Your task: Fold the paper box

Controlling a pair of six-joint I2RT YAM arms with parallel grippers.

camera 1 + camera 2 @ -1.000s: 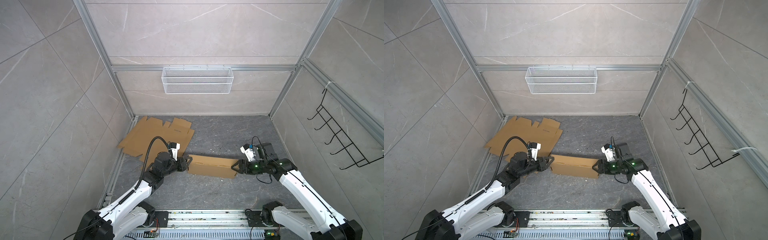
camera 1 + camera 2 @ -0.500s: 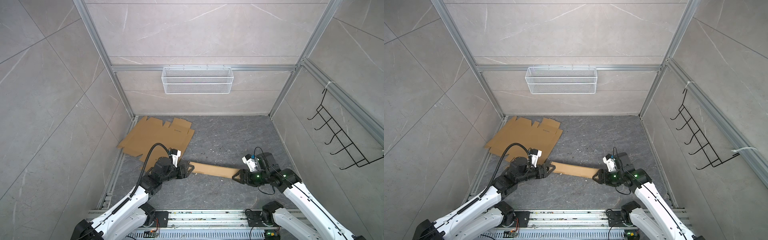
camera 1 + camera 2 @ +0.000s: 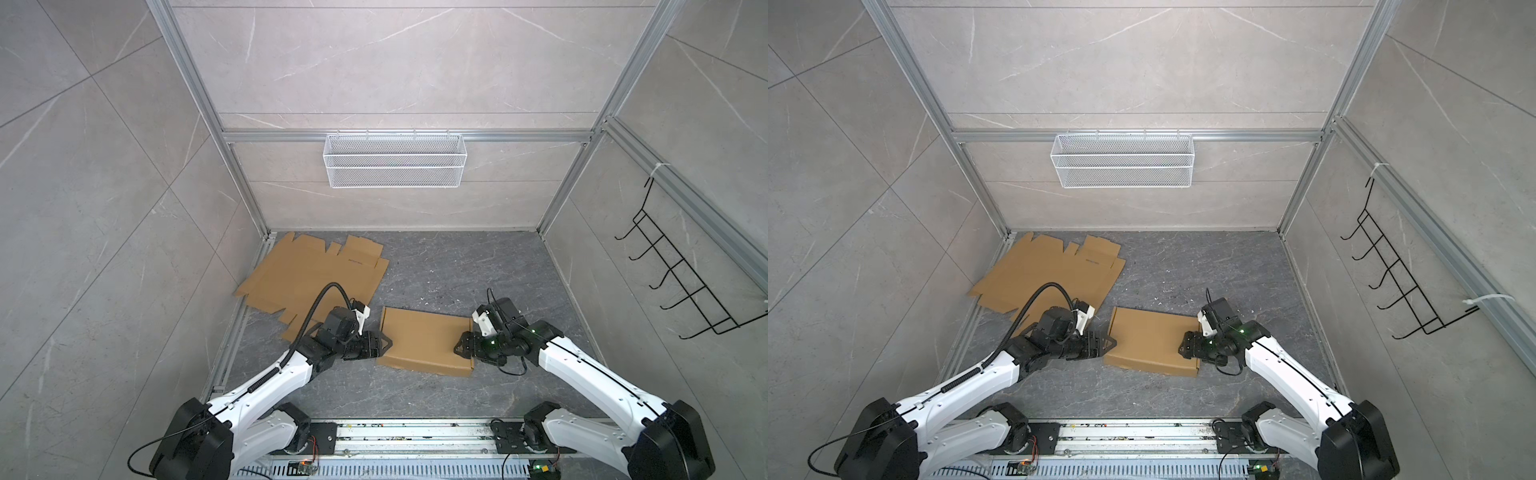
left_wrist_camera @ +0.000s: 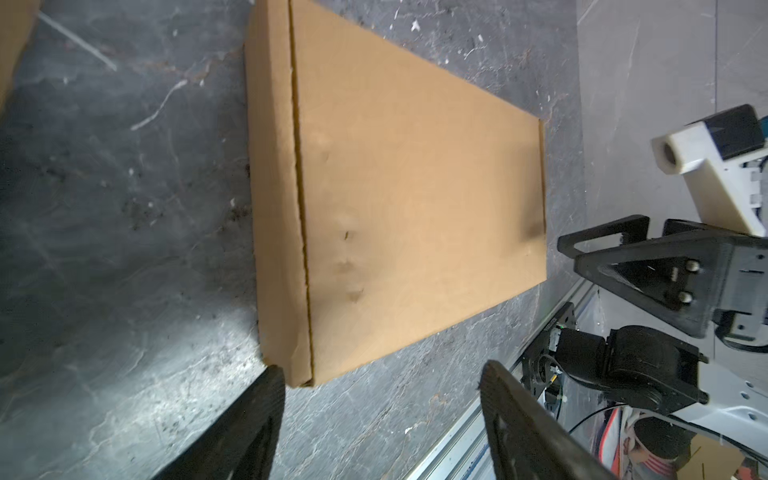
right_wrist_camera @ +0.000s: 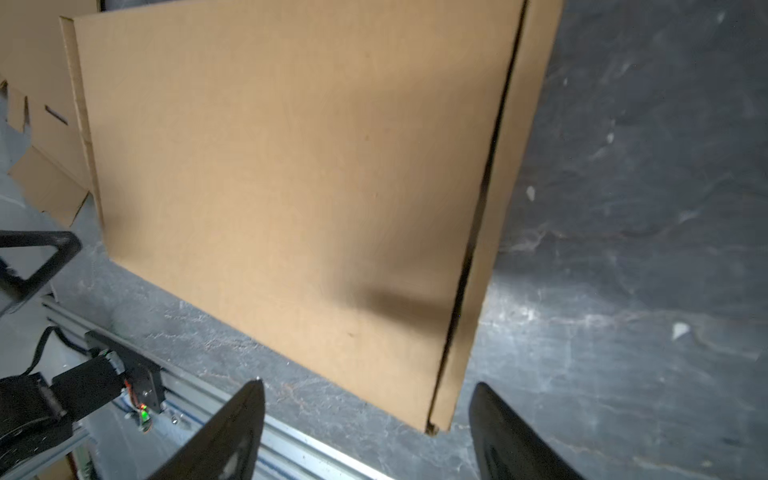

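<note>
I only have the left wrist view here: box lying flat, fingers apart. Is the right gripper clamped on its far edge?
Observer: No; the right gripper has its fingers spread, the box corner ahead of them, unclamped.
Operator: What lies behind the left arm?
Observer: A flat unfolded cardboard sheet, toward the back left corner, apart from the box.
Operator: Anything on the back wall?
Observer: A white mesh basket hangs there.

Top views look down; wrist cameras close (sharing box (image 4: 415,187)).
</note>
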